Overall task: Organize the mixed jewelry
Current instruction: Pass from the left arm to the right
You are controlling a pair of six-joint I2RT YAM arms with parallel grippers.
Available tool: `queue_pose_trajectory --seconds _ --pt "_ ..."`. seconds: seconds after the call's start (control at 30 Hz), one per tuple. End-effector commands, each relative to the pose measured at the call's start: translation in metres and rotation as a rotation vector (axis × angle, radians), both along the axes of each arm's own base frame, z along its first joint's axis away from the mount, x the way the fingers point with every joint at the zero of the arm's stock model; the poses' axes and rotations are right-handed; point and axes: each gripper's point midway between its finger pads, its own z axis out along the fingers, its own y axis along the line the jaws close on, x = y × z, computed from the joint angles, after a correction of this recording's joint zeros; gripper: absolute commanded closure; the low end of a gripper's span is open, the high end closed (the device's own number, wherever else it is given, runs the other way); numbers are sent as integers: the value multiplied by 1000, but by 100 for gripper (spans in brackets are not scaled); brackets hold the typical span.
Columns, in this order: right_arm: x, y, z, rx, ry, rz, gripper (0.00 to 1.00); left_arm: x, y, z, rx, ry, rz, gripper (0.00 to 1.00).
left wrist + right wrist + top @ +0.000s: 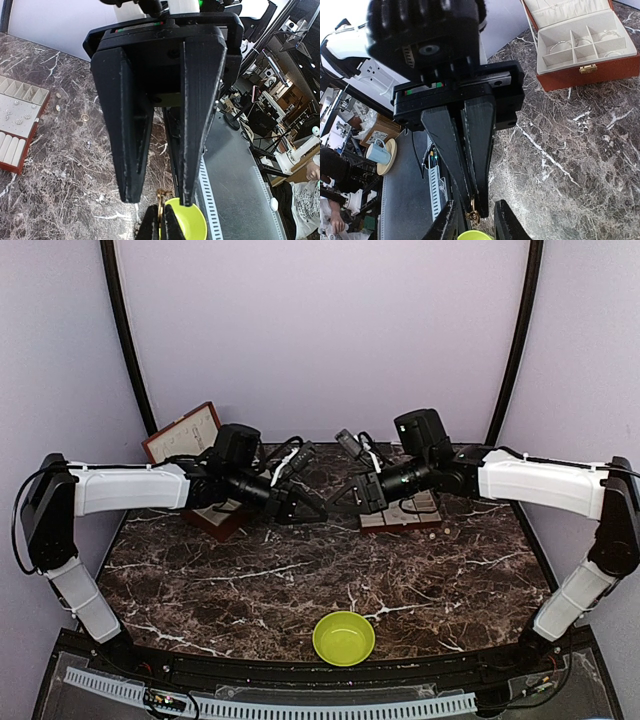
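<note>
- Top external view. We see the left gripper [318,510] and the right gripper [338,502] meeting tip to tip in mid-air above the far middle of the marble table [300,590]. From this view we cannot tell how either pair of jaws stands. A red-brown box [186,435] stands open at the far left behind the left arm, and a padded tray [405,520] lies under the right arm. Two pale beads [432,536] rest on the table just beside the tray. A green bowl [330,640] sits at the near edge.
- Left wrist view. We see the right gripper's two black fingers [125,125] standing apart, with nothing held between them. Just past their tips, the left gripper [160,227] comes in from below, pinching a small golden piece [160,202]. The tray lies at the left edge, with tiny pale pieces on its cream padding. On the table near it are more beads [58,107] and a small ring [85,117].
- Right wrist view. We see the left gripper's fingers [477,150] drawn together and clamped on the golden piece [472,216] at their very tips. The right gripper's fingertips [507,220] stand spread on either side of it, not touching it. The open box sits at the upper right. Thin silvery hoops [560,46] lie in its cream compartments.
</note>
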Motion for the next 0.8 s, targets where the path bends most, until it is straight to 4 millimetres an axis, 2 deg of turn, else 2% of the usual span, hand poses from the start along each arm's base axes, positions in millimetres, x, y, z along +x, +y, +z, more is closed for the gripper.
queue_pose_trajectory --seconds 0.0,0.63,0.7,0.73,0.77 --pt "-2 8 17 46 -38 29 78 -7 -1 1 -14 -3 -27 100" --pt "2 6 12 2 -47 3 100 -2 -1 -1 4 -29 16 99" --pt "6 4 11 -8 -55 -21 100 1 -1 -2 11 -35 33 88" --pt "10 3 10 -20 -63 -45 100 2 0 -2 15 -38 40 75" --pt "14 1 8 -41 -72 -71 100 6 0 -3 24 -48 62 68"
